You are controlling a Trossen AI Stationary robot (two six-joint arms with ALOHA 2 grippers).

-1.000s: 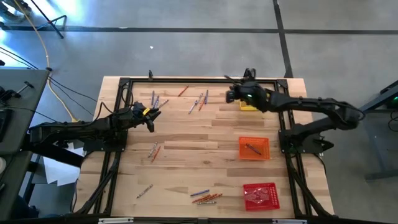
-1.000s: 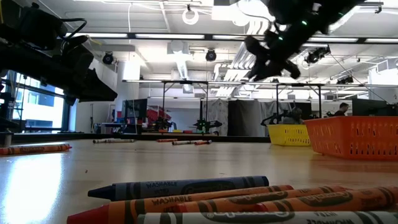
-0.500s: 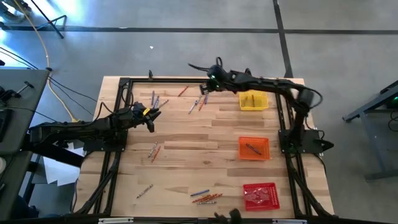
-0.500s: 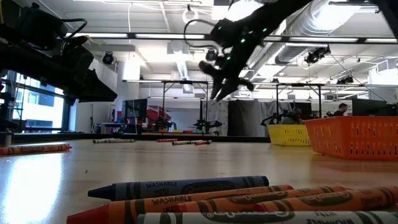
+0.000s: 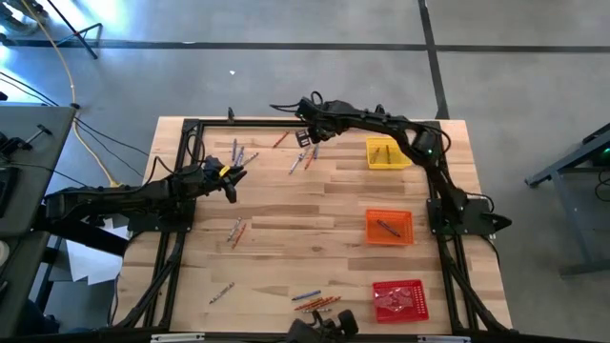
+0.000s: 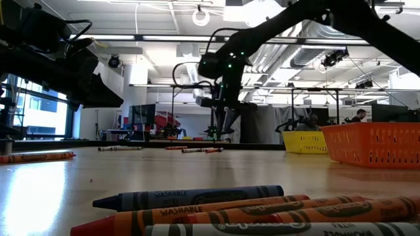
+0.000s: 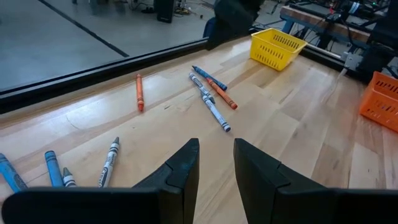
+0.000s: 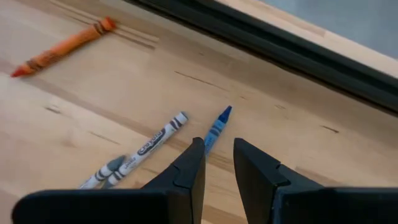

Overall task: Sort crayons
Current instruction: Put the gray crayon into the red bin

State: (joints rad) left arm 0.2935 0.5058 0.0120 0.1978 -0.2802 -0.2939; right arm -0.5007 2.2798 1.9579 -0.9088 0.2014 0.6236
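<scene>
Crayons lie loose on the wooden table in small groups: a far-middle group (image 5: 305, 157), a far-left group (image 5: 238, 152), a single orange one (image 5: 279, 140), a pair at centre left (image 5: 236, 231) and a bunch near the front edge (image 5: 315, 301). My right gripper (image 5: 305, 136) hangs open just above the far-middle group, fingers slanting steeply down. In its wrist view a blue crayon (image 8: 217, 127) runs toward the gap between the fingers (image 8: 219, 155), with a grey crayon (image 8: 152, 144) beside it. My left gripper (image 5: 233, 181) waits open at the table's left, holding nothing (image 7: 216, 155).
A yellow mesh tray (image 5: 388, 152) stands at the far right, an orange tray (image 5: 389, 227) with one crayon in it at mid right, and a red tray (image 5: 398, 300) at the near right. A black frame rail (image 5: 286, 121) runs along the far edge, close behind my right gripper.
My right gripper has swept from above the yellow tray toward the table's left along the far edge, sinking and tipping from a slant to steeply downward. It now hangs over the far-middle crayons. No crayon has moved.
</scene>
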